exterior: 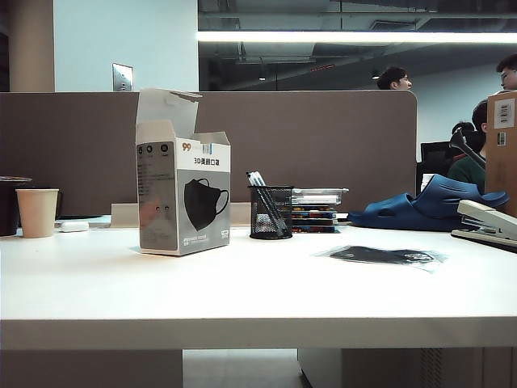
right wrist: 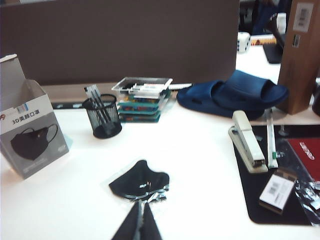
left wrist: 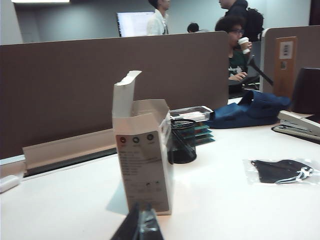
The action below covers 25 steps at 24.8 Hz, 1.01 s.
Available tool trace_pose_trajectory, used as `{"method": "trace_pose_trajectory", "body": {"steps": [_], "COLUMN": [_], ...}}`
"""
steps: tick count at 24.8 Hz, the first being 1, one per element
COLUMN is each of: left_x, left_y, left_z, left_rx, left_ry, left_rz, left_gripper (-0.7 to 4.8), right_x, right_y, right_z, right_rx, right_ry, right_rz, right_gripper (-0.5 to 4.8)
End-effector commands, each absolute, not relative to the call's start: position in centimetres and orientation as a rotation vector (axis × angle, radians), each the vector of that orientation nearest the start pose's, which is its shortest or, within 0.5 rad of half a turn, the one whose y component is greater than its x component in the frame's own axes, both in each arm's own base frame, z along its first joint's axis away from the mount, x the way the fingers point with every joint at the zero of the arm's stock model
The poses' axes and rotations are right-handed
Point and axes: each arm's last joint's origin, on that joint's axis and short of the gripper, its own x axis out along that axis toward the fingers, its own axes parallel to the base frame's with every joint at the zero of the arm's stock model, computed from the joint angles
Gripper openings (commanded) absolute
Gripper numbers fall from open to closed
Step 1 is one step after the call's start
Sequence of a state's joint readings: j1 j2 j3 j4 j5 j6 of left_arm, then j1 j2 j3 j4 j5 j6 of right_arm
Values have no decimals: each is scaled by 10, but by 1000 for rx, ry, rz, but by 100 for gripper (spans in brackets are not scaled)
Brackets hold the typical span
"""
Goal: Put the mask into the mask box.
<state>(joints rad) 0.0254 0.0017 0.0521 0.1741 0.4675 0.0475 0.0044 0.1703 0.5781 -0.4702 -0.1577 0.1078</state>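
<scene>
Mask [exterior: 388,256]: black, flat, sealed in a clear crinkly wrapper, lying on the white table [exterior: 242,291] toward the right of the exterior view, well apart from the carton. Nothing touches it.

Mask box [exterior: 182,199]: grey-and-white carton, upright on the left half of the table, top flaps open and raised, printed black mask picture on its front face.

Pen cup [exterior: 271,212]: black mesh, holding pens, just to the right of the mask box. Behind and beside it, a stack of clear trays [exterior: 317,209].

Clog [exterior: 428,206]: dark blue rubber, at the far right of the table's back edge. Stapler [exterior: 487,222]: pale, near the right edge, behind the mask.

Paper cup [exterior: 37,212]: at the far left.

Left gripper [left wrist: 140,225]: fingers pressed together, empty, well above the table just in front of the mask box's narrow side.

Right gripper [right wrist: 139,223]: fingers pressed together, empty, just short of the mask's near edge; not seen in the exterior view.
</scene>
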Motion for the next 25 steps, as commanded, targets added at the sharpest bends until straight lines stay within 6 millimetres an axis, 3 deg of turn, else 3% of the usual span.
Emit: {"method": "trace_pose_trajectory", "body": {"steps": [1,7,13,15,19,20,22,23,25], "left_x": [88,87,87,87,87,87,87,87,87], "left_y": [-11,-11,-11,-11,-11,-11,-11,-11,-11], "left_z": [200,202,202,202,202,202,202,202,202], "left_rx": [92,92,92,92,92,92,92,92,92], "left_ry": [-199,-199,-199,-201,-202,-202,-202,-202,-202], "left_rz": [-444,-445,-444,-444,-444,-444,-443,-443,-443], "left_gripper": [-6,-6,-6,-6,-6,-6,-6,-6,-6], "right_x": [57,82,140,167,219,229,251,264,283], "right_y": [5,9,12,13,14,14,14,17,23], "right_z": [310,356,374,372,354,348,332,320,303], "right_rx": [118,99,75,46,54,61,46,14,-20], "right_ry": [141,331,519,577,708,737,805,846,871], "right_rz": [158,288,379,441,464,466,490,513,540], "right_gripper": [-5,-5,-4,30,182,189,264,363,479]}}
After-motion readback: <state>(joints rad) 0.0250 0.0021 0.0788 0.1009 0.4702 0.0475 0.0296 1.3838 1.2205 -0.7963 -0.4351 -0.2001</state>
